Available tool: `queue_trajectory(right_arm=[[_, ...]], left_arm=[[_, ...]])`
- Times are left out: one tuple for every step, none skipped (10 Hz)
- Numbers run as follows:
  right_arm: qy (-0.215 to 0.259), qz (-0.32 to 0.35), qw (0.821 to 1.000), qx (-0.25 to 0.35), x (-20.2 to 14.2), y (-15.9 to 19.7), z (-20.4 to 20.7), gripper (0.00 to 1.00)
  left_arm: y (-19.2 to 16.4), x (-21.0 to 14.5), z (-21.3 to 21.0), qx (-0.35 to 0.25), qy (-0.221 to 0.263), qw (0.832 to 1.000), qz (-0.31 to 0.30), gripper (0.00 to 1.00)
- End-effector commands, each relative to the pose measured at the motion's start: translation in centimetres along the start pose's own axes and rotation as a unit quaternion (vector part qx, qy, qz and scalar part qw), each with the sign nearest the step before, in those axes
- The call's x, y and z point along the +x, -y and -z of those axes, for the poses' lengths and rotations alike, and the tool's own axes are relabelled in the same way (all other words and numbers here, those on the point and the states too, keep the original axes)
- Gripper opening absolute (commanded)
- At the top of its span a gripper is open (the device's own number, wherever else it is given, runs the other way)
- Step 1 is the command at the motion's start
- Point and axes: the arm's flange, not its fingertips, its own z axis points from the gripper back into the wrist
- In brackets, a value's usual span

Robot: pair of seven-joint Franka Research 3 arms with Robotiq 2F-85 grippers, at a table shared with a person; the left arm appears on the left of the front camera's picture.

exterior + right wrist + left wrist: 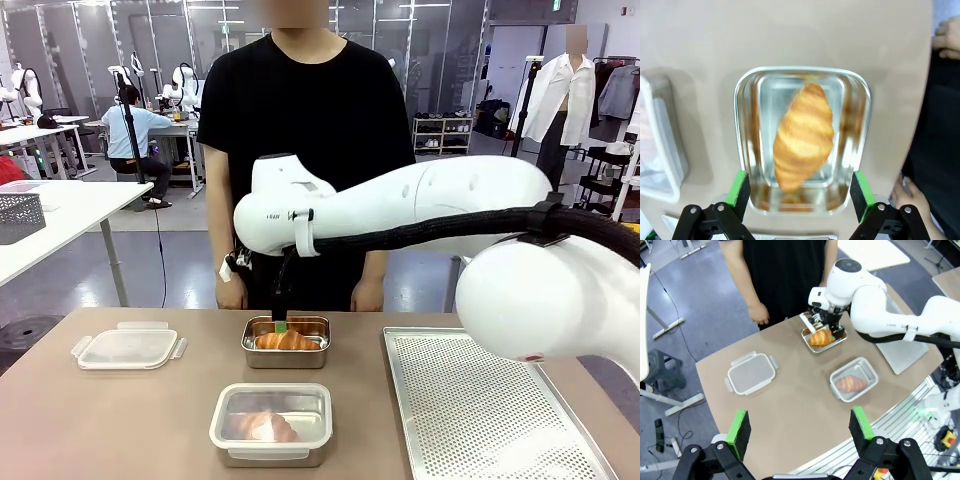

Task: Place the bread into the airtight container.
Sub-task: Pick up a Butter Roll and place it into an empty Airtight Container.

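We see a croissant [803, 137] lying in an open steel container [747, 150] at the table's far side. Our right gripper [800, 192] hovers over that container, fingers apart. A lidded container [271, 424] (another croissant inside) sits just nearer; our left gripper [800, 427] hangs wide open, well back from it.

Right pincer [799, 192] over croissant [803, 135], tin walls [742, 150] close (lidded container [271, 423] nearby)
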Motion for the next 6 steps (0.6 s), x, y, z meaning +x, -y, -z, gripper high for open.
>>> queue_trajectory(right_arm=[[0.001, 0.064, 0.998, -0.006, -3.9, -1.1, -6.2, 1.0], [0.006, 0.081, 0.997, -0.013, -5.6, -1.7, -8.8, 1.0], [0.021, 0.109, 0.993, -0.025, -8.2, -2.5, -12.7, 1.0], [0.042, 0.133, 0.99, -0.033, -10.4, -3.2, -15.8, 1.0], [0.058, 0.162, 0.984, -0.051, -13.3, -4.1, -19.2, 1.0], [0.076, 0.196, 0.976, -0.063, -17.0, -5.7, -23.0, 1.0]], left_arm=[[0.1, 0.0, -0.1, -0.001, 0.001, 1.0, -0.001, 1.0], [0.1, 0.0, -0.1, -0.001, 0.001, 1.0, -0.001, 1.0], [0.1, 0.0, -0.1, -0.001, 0.001, 1.0, -0.001, 1.0], [0.1, 0.0, -0.1, -0.001, 0.001, 1.0, -0.001, 1.0], [0.1, 0.0, -0.1, -0.001, 0.001, 1.0, -0.001, 1.0], [0.1, 0.0, -0.1, -0.001, 0.001, 1.0, -0.001, 1.0]])
